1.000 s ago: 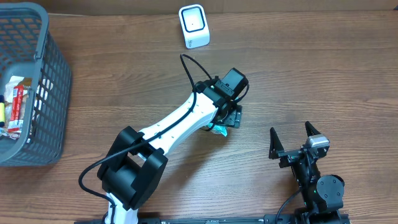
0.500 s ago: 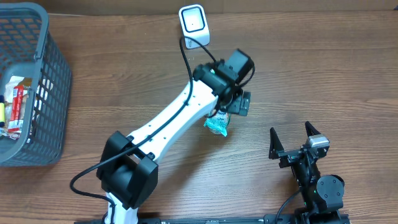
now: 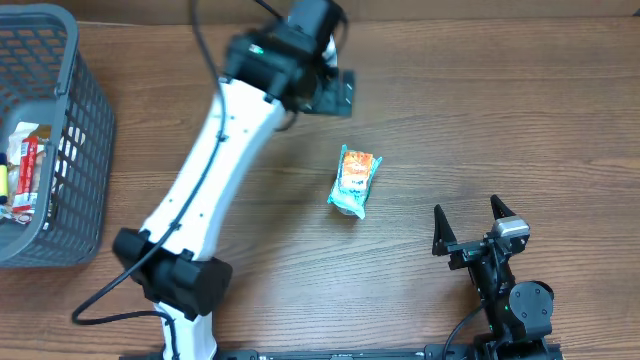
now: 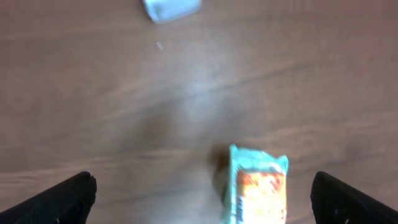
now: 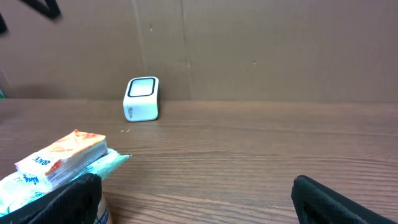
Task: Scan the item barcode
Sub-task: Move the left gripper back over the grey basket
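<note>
Overhead: packet point(image 3: 355, 182) lies free; left gripper point(image 3: 335, 92) and right gripper point(image 3: 467, 212) both gape empty. Best grip it by the edges, barcode uncovered, and face it squarely to the scanner point(image 5: 142, 98).

The overhead camera looks straight down on the table point(image 3: 500, 120) from well above, taking in its width from the basket point(image 3: 40, 130) at the left edge. The left wrist camera also faces down, high over the far side, its picture blurred. The right wrist camera sits low by the near edge, looking level toward the far edge. All three views share the packet point(image 3: 355, 181); both wrist views share the white scanner point(image 5: 142, 98)
</note>
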